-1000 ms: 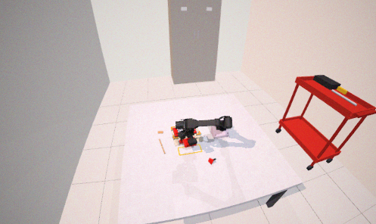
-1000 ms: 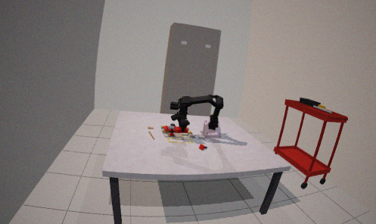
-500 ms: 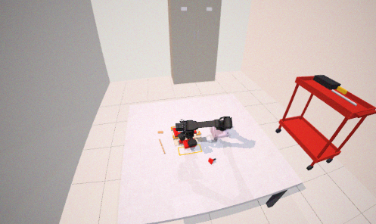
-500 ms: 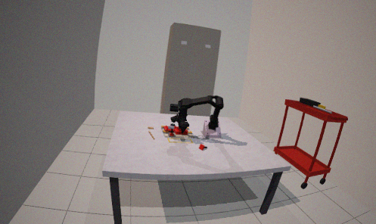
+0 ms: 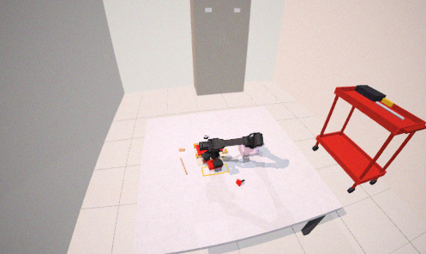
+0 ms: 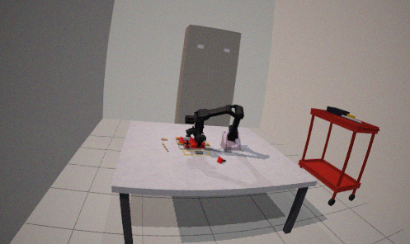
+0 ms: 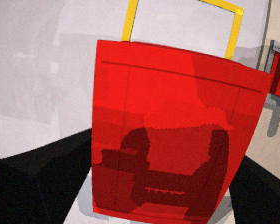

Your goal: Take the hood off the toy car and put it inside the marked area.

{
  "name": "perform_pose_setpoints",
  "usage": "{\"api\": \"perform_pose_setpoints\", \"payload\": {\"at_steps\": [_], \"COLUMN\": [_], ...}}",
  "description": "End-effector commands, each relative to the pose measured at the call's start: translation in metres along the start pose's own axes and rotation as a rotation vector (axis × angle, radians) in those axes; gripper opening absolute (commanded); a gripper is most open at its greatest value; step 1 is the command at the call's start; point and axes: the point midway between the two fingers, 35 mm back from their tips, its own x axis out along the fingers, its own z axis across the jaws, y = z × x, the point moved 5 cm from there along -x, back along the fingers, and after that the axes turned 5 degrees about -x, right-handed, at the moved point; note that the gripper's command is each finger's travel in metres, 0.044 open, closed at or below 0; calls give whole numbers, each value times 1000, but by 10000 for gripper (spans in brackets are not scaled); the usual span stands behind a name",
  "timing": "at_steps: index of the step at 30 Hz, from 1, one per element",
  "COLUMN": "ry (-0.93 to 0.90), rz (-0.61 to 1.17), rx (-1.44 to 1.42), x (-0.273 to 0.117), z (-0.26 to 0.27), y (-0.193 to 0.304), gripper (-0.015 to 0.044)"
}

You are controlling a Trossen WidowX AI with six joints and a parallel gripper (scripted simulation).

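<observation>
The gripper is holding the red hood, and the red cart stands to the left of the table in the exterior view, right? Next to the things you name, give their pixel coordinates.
Not quite: the exterior view shows the red cart (image 5: 369, 172) (image 6: 339, 124) to the right of the table (image 5: 171, 214) (image 6: 153, 173).

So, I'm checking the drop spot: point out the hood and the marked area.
Hood (image 7: 163, 105): wrist view, its broad red face.
Marked area (image 5: 215, 174) (image 7: 235, 35): top and wrist views, its yellow outline.

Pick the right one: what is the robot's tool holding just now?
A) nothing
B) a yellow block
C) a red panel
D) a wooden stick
C: in the wrist view, the red panel sits between the tool's two black fingers.
</observation>
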Motion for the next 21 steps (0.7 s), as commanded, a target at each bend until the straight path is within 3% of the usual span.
{"api": "perform_pose_setpoints", "payload": {"at_steps": [1, 21], "ry": [-5, -8], "rz": [-2, -3], "rx": [8, 7], "x": [4, 23], "z": [0, 1], "y": [1, 2], "gripper": [0, 0]}}
